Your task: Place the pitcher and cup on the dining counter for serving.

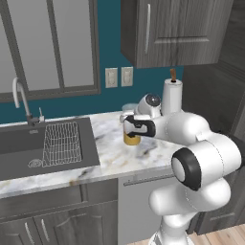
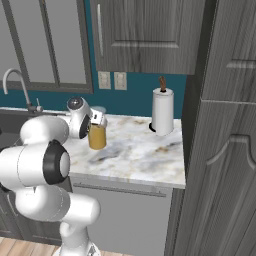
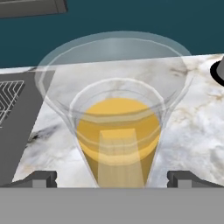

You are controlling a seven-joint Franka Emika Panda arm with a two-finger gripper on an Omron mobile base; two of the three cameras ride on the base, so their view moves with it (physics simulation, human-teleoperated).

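Gripper (image 3: 112, 179) first: from my remote seat I read it as spread fully apart and grasping nothing, its two dark tips standing wide at the bottom corners of the hand view with the pitcher (image 3: 114, 127) sitting squarely between them and just ahead. That is the relation my coming move turns on, so I check it carefully: the pitcher lies straight ahead along the gripper's line of approach, its long axis upright on the tabletop (image 3: 197, 118), and I look down into its clear rim at the amber liquid. Reading left to right in the left base view, I see the dark sink (image 1: 48, 143) with its wire rack, then the pitcher (image 1: 131, 139) mostly hidden behind the hand, then the white paper-towel roll (image 1: 172, 95) standing behind it by the wall. In the right base view the gripper (image 2: 98, 120) sits at the upper part of the pitcher (image 2: 97, 136). I cannot tell from these frames whether the tips already touch the glass. My judgement is that I only need to ease forward a little and close, keeping the hand level so the liquid stays put. I see no brand, label or readable writing on the pitcher or anything near it. The cup is nothing I can pick out.
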